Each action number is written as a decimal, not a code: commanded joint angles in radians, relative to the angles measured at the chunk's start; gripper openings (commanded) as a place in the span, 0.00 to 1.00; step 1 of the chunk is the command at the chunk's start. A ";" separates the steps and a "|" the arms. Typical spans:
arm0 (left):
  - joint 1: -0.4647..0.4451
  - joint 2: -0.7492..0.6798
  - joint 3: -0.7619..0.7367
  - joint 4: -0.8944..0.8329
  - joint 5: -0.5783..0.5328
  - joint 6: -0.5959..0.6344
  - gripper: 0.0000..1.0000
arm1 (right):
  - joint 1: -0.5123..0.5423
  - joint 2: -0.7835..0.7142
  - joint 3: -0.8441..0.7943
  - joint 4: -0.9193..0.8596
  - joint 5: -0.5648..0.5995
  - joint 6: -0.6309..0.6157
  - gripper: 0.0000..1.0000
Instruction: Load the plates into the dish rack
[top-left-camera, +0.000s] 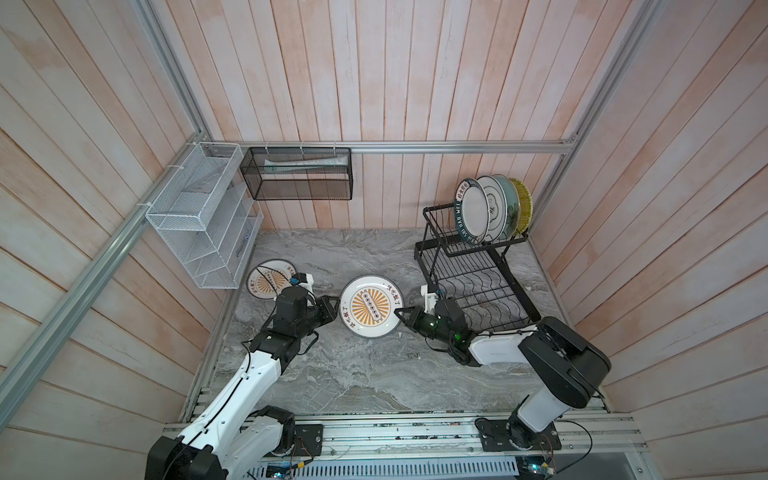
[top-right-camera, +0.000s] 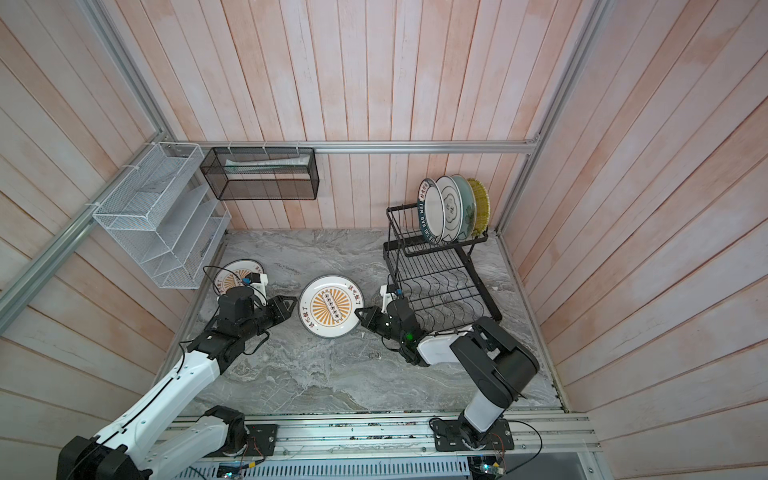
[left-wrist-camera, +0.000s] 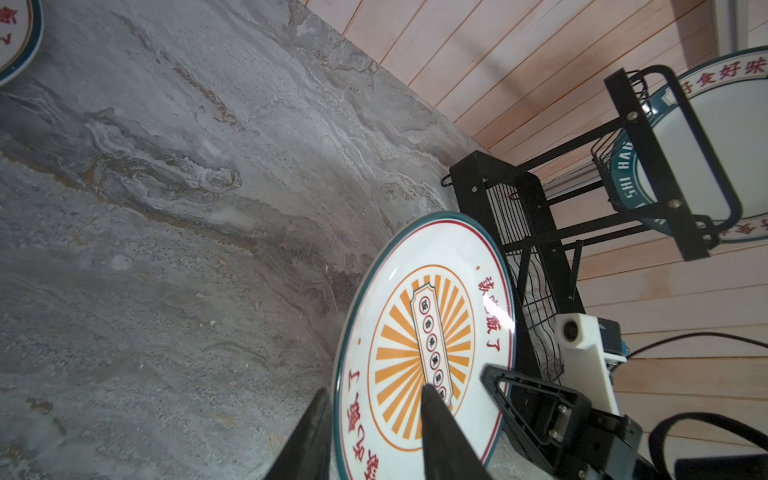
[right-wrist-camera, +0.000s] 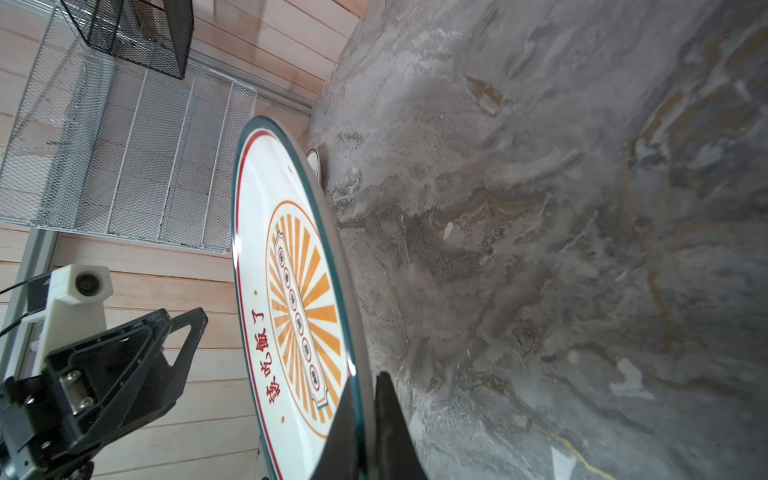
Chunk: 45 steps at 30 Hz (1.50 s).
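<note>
Pinching the orange plate (top-left-camera: 368, 307) by its rim in the right gripper (top-left-camera: 400, 312), tilted to suit upright slots in the dish rack (top-left-camera: 434, 230), with the left gripper (top-left-camera: 335, 306) spread just beside.

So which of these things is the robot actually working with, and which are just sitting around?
Part of the job: the sunburst plate gripped by the right gripper, the second sunburst plate on the counter, four racked plates, the dish rack.
Just lying about: white mesh shelf, black mesh basket.

The sunburst plate (top-left-camera: 371, 306) looks glossy and glazed, the tabletop (top-left-camera: 353, 374) matt veined stone, the dish rack (top-left-camera: 513, 283) black-coated wire.
</note>
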 joint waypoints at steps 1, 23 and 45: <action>-0.005 0.018 0.061 0.013 0.060 0.042 0.39 | -0.031 -0.109 -0.003 -0.088 0.058 -0.084 0.00; -0.155 0.171 0.011 0.230 0.186 0.027 0.42 | -0.179 -0.319 -0.042 -0.166 -0.108 -0.210 0.00; -0.160 0.207 0.019 0.245 0.176 0.001 0.25 | -0.179 -0.279 -0.046 -0.088 -0.182 -0.182 0.00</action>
